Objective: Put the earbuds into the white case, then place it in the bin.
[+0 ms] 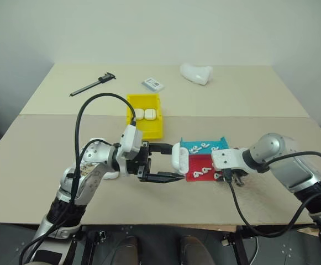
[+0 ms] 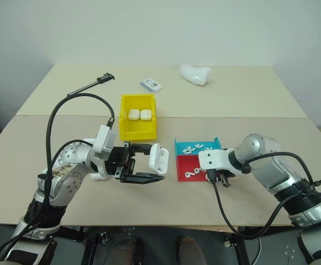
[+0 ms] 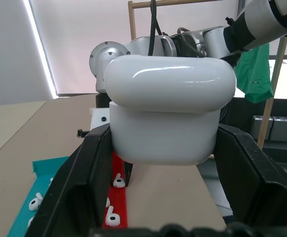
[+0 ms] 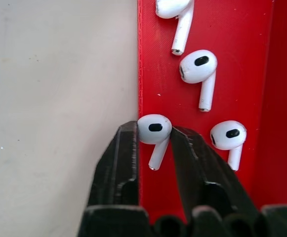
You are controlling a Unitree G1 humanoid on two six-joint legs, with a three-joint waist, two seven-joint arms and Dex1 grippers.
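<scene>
Left pincer (image 2: 147,164) clamps the white case (image 2: 158,158) above the table (image 2: 259,99), beside the red tray (image 4: 242,74). Right pincer (image 4: 155,143) closing on an earbud (image 4: 154,129) at the tray's edge — others lie alongside. Yellow bin (image 2: 137,128) behind holds two cases.

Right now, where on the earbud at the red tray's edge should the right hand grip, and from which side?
Grip the earbud across its bulb, coming from above. It lies flat in the red tray, so the right hand can straddle the bulb.
</scene>
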